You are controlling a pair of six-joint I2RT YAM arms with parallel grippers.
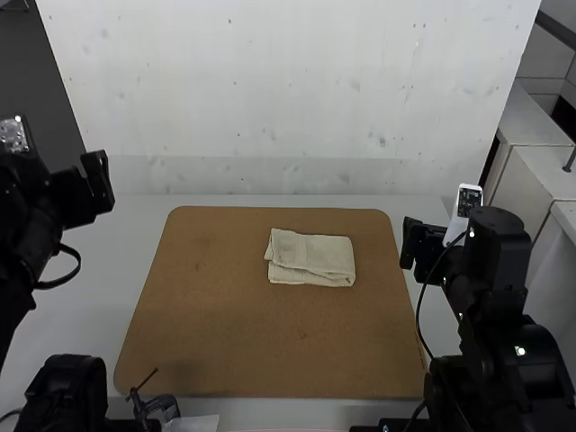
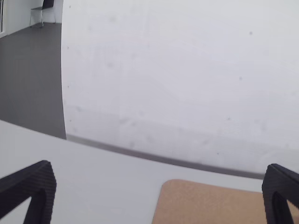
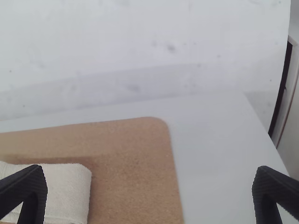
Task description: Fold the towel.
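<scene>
The cream towel [image 1: 310, 257] lies folded into a small, roughly rectangular bundle on the brown board, its layers slightly uneven along the near side. Part of the towel [image 3: 65, 191] also shows in the right wrist view. My left gripper [image 1: 101, 180] is held up over the table's left side, away from the towel; in its wrist view the left gripper [image 2: 159, 193] has its fingers wide apart with nothing between. My right gripper [image 1: 409, 245] is beyond the board's right edge, apart from the towel; in its wrist view the right gripper [image 3: 150, 195] is open and holds nothing.
The brown board [image 1: 243, 342] covers the middle of the pale table [image 1: 153, 243]. A pale wall panel [image 1: 288, 99] stands behind the table. At the near edge, beside the left arm's base, are a small clamp [image 1: 160, 407] and a white sheet [image 1: 193, 423].
</scene>
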